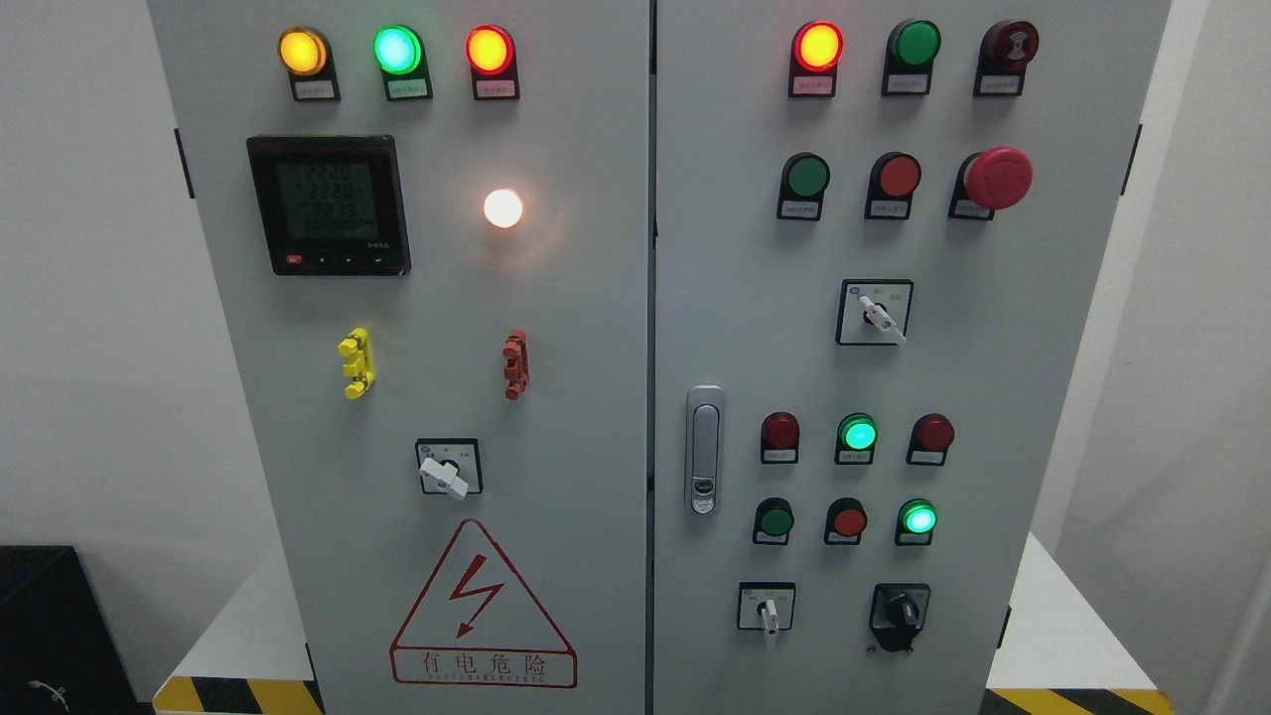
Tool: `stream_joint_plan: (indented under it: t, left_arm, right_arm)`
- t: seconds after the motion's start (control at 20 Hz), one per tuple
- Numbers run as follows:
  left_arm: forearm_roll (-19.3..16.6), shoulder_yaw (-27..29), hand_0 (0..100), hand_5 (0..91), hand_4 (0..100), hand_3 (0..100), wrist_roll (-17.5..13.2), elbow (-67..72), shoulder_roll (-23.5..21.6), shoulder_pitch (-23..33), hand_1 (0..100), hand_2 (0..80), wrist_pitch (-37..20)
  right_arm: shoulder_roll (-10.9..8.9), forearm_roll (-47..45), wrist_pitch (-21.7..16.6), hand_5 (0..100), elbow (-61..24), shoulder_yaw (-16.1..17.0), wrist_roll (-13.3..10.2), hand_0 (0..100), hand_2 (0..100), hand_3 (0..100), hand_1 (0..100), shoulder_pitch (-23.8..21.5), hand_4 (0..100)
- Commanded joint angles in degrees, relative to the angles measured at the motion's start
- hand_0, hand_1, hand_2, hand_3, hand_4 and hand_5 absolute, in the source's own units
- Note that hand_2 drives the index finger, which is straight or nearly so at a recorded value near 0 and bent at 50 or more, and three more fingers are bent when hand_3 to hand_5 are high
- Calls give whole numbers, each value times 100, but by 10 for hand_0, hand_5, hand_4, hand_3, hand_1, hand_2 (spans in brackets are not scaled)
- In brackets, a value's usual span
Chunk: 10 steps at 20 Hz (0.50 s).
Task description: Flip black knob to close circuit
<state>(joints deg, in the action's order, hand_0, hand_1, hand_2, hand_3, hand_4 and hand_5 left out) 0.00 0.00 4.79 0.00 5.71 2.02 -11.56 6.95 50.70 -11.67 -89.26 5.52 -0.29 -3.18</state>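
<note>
You face a grey metal two-door control cabinet (pixel 556 328). The black rotary knob (pixel 902 610) sits at the lower right of the right door, just right of a white-handled selector switch (pixel 767 610) (both lie below a lit green round lamp (pixel 918 518)). Neither robot hand is in view, so you cannot tell how far either is open or what it holds.
</note>
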Motion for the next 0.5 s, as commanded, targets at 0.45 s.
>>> stream_joint_plan:
  t: [0.45]
  left_arm:
    - [-123, -114, 120, 0, 0, 0, -4, 123, 0, 0, 556, 0, -4]
  right_arm:
    - [17, 1126, 788, 851, -847, 160, 38, 0, 782, 941, 238, 405, 778]
